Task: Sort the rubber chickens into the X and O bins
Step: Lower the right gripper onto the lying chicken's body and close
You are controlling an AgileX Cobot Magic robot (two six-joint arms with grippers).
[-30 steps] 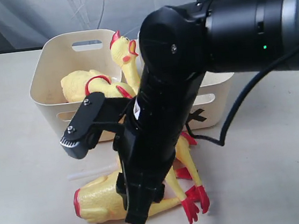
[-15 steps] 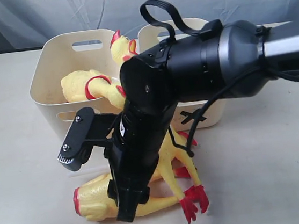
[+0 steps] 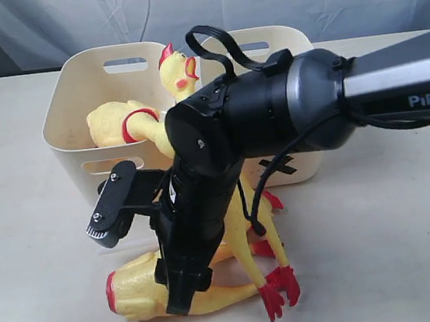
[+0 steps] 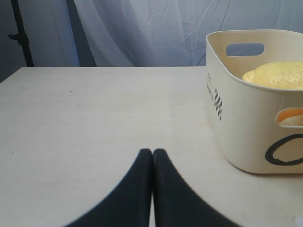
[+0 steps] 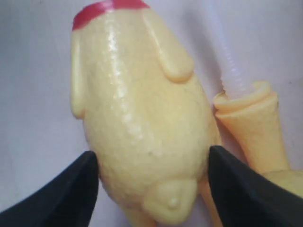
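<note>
My right end effector [image 5: 151, 153] wide astride the headless chicken body [image 5: 142, 109]; left end effector [image 4: 152, 154] pinched closed beside O bin [image 4: 241, 123]

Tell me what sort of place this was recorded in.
Probably a robot lab or staged test bench, not a home: a plain beige table, a grey cloth backdrop hung behind it, and two cream tubs hand-marked for sorting, the O bin and the X bin.
</note>
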